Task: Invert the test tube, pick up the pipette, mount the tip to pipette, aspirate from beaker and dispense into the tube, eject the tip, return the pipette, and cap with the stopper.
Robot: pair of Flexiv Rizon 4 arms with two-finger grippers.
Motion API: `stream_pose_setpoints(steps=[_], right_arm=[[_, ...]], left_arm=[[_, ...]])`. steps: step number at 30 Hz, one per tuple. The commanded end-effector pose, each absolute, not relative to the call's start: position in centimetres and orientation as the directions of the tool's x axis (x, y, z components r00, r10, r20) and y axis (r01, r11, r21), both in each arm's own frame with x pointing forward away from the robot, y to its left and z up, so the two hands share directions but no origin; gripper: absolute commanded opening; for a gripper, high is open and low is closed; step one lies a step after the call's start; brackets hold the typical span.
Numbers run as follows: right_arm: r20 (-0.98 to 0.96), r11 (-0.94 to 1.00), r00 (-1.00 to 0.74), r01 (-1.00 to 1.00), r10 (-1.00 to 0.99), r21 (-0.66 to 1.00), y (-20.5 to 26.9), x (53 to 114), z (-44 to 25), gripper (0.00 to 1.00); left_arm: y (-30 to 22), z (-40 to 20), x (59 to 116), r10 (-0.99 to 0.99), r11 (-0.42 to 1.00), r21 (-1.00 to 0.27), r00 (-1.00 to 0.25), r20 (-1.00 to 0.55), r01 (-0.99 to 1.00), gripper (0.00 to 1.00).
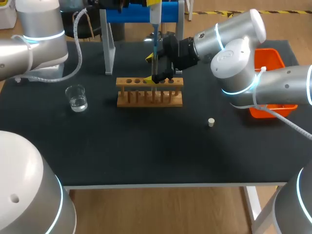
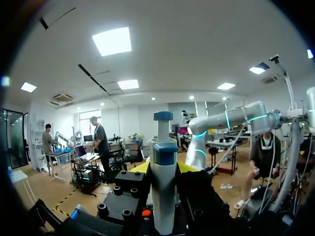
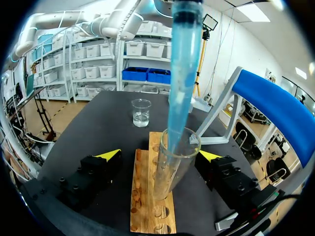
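Left gripper (image 2: pixel 164 167) clamps the pipette (image 2: pixel 163 196) vertical, tip (image 3: pixel 181 93) down inside the upright test tube (image 3: pixel 173 169); right gripper (image 3: pixel 161 155) spread wide around it.

Lighting bright, even, from overhead. Black table (image 1: pixel 146 151) matte under it; shadows faint, soft-edged. Small glints on the beaker (image 1: pixel 76 97), nine o'clock from the rack (image 1: pixel 149 91).
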State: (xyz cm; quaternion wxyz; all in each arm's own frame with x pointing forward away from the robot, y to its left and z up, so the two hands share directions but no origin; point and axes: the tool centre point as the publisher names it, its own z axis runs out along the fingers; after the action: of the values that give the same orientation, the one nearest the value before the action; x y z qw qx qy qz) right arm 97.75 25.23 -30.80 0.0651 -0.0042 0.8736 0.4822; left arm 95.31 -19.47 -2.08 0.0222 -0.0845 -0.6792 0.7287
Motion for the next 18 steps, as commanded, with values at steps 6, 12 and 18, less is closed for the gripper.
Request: stream_pose_setpoints(steps=[6, 12, 18], right_arm=[[-0.118, 0.536, -0.991, -0.070, 0.055, 0.841, 25.23, 97.78, -30.79, 1.00], [-0.118, 0.536, -0.991, -0.070, 0.055, 0.841, 25.23, 97.78, -30.79, 1.00], [-0.118, 0.536, -0.991, -0.070, 0.055, 0.841, 25.23, 97.78, -30.79, 1.00]], left_arm=[[-19.54, -2.47, 95.60, 0.161, -0.075, -0.994, -0.983, -0.094, 0.083, 0.00], [-19.55, -2.67, 95.51, 0.166, -0.077, -0.993, -0.980, -0.106, 0.094, 0.00], [-19.63, -2.88, 95.33, 0.174, -0.078, -0.991, -0.978, -0.118, 0.106, 0.00]])
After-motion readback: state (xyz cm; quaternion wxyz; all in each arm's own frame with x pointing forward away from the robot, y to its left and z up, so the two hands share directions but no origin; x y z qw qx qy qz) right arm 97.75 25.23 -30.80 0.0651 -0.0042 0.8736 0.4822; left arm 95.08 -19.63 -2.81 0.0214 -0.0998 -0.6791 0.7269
